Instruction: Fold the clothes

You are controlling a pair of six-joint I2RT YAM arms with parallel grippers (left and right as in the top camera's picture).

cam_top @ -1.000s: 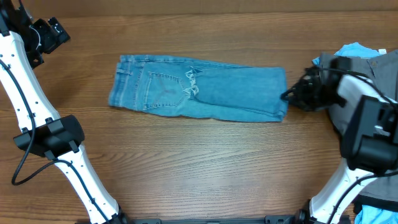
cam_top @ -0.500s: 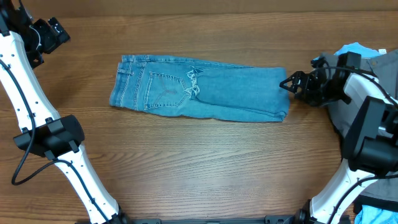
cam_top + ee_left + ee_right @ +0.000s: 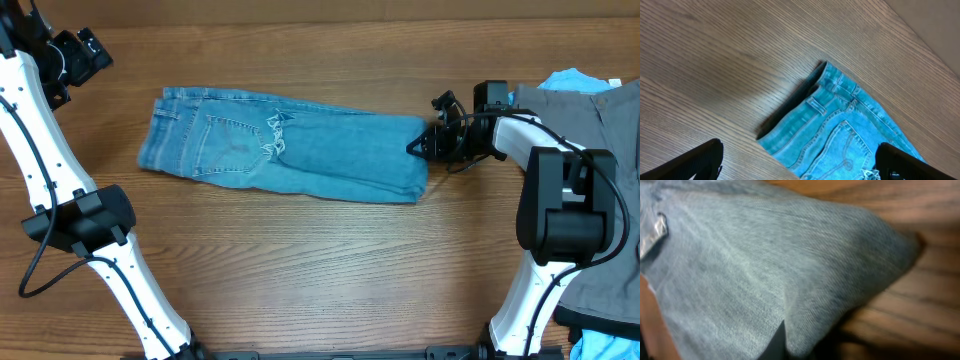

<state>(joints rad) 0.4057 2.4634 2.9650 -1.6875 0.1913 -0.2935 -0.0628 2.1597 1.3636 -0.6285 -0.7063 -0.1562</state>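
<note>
The jeans (image 3: 285, 155) lie folded into one long band just toward 12 o'clock of the table's (image 3: 300, 280) middle. The waistband points to 9 o'clock and the rounded fold end to 3 o'clock.

The right gripper (image 3: 420, 146) sits at that 3 o'clock end with its jaws closed tight. The tip touches the denim, but I can't tell whether any cloth is caught between them. If nothing is, I reckon a push from there just skates the whole band over the slick wood or rucks the end into a hump. If only the top layer is nipped, a lift would likely peel the fold open.

The left gripper (image 3: 799, 157) hangs up near 10 o'clock, well apart, with its jaws spread wide and empty. Nothing pins the waistband, so the far end is free to drift. Behind the right arm at 3 o'clock are grey trousers (image 3: 600, 120) and a bright-blue garment (image 3: 570, 78), close enough for the arm to snag on a swing back.

The denim is faded light blue with a visible diagonal weave, and it looks stiff enough to hold a plump edge. It has a stitched back pocket, belt loops and a whitish frayed patch. The table is flat, smooth brown wood grain.
</note>
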